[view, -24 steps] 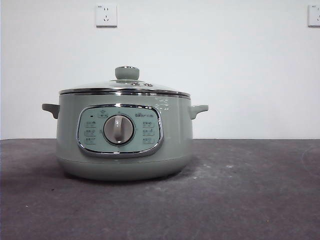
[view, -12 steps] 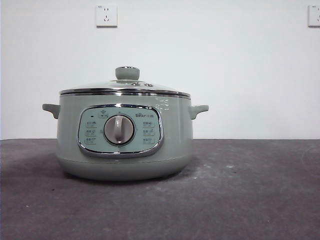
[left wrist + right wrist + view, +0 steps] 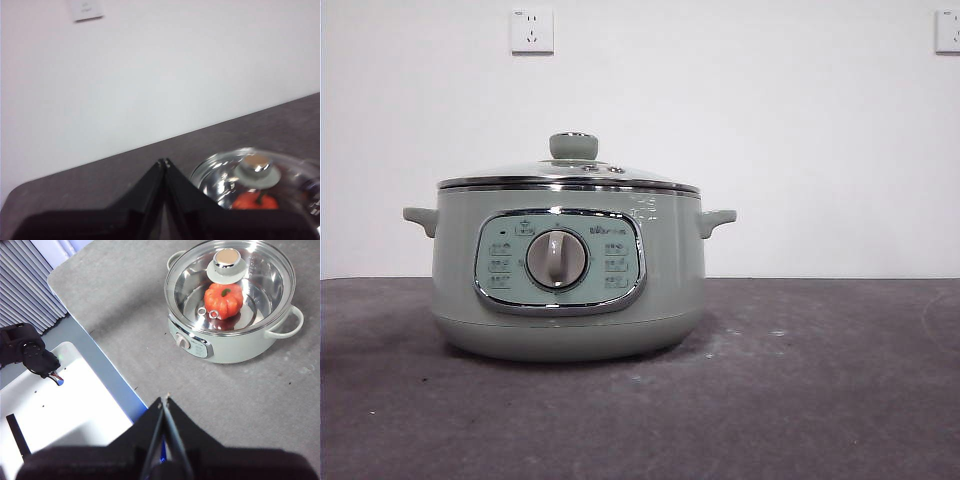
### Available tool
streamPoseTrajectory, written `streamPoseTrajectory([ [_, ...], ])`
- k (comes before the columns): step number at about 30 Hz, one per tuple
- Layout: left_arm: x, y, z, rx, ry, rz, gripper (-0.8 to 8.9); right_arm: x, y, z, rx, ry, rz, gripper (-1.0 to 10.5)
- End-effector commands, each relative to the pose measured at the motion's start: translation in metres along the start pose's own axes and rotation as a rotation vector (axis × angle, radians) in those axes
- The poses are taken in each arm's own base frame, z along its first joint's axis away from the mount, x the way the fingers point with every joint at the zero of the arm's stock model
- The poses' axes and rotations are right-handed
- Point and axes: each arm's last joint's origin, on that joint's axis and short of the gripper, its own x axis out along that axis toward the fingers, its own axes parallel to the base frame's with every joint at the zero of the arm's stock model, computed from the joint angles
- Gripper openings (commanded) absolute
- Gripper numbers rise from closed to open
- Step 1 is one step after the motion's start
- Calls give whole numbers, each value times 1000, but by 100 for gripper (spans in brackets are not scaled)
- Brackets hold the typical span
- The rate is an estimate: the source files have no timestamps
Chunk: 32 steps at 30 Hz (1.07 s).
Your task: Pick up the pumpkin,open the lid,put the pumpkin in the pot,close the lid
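The sage-green pot (image 3: 568, 270) stands on the dark table with its control panel and dial facing the front camera. The glass lid (image 3: 570, 172) sits closed on it, knob up. Through the lid (image 3: 235, 280) in the right wrist view the orange pumpkin (image 3: 223, 299) lies inside the pot (image 3: 235, 342). The left wrist view also shows the lid (image 3: 255, 172) with the pumpkin (image 3: 255, 201) under the glass. My left gripper (image 3: 164, 163) is shut and empty, raised beside the pot. My right gripper (image 3: 164, 400) is shut and empty, high above the table, well away from the pot.
A white platform (image 3: 55, 410) with a black cable fitting (image 3: 30, 352) lies beyond the table's edge in the right wrist view. Two wall sockets (image 3: 532, 30) hang on the white wall behind the pot.
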Motion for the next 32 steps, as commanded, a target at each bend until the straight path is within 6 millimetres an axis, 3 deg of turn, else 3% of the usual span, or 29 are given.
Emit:
streamPoseTrajectory([
  [1,-3,-4,-34,0,6,49,-4,-5,1,-3,-2,-1,-2,1],
  [8,-8,-14,-98,-14,32,102,-4,-12,3,-7,-8,-22,-2,1],
  [16,-5,-21,-151,-54,100,105,-4,-23,6,-13,-17,-56,-3,1],
  [26,3,-25,-194,-115,153,121,-4,-38,10,-22,-29,-102,-4,1],
  [32,3,-26,-196,-119,178,118,-4,-45,13,-27,-35,-126,-5,1],
])
